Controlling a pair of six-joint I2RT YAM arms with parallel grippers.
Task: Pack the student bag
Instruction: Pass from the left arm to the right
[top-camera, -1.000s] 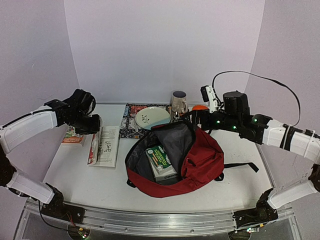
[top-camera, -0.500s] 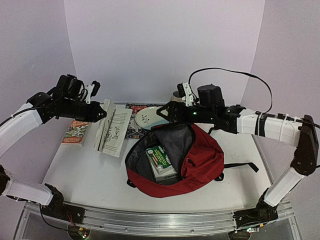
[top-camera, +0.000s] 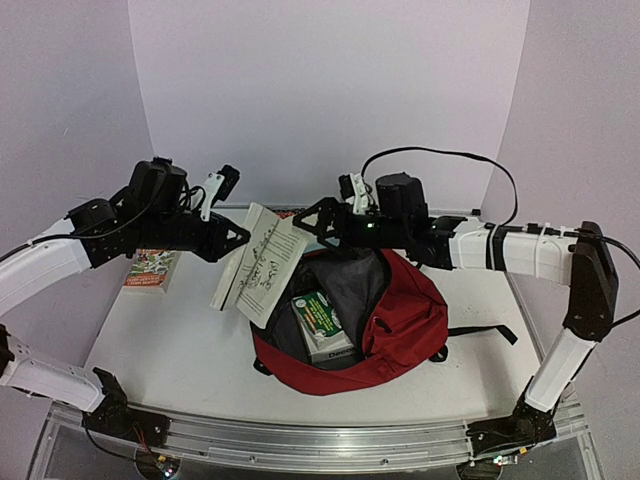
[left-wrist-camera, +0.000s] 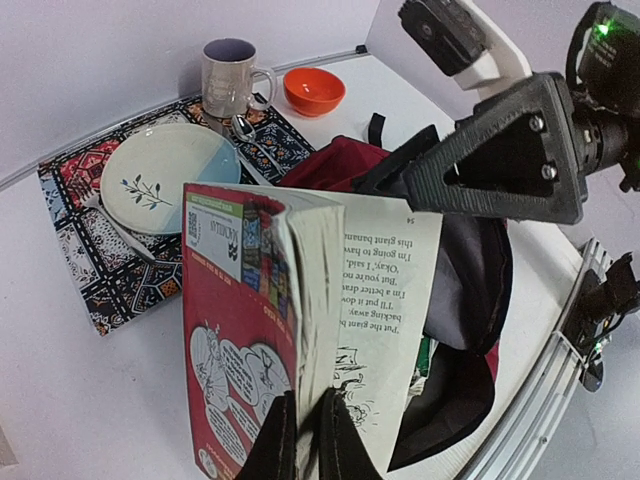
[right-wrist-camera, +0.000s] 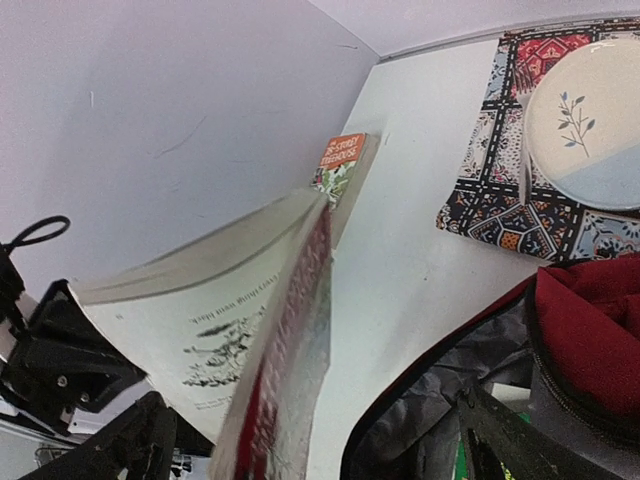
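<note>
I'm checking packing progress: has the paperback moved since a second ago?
Yes. The paperback, pinched in the left end effector, went up off the table and rightward, away from the orange book toward the student bag.

The student bag (top-camera: 405, 320): soft matt cloth, lining faintly sheened. The book (left-wrist-camera: 235, 340): glossy card cover, matt paper pages. The plate (left-wrist-camera: 150, 185): glazed, glossy. The tabletop (top-camera: 170, 350): smooth, matt white.
</note>
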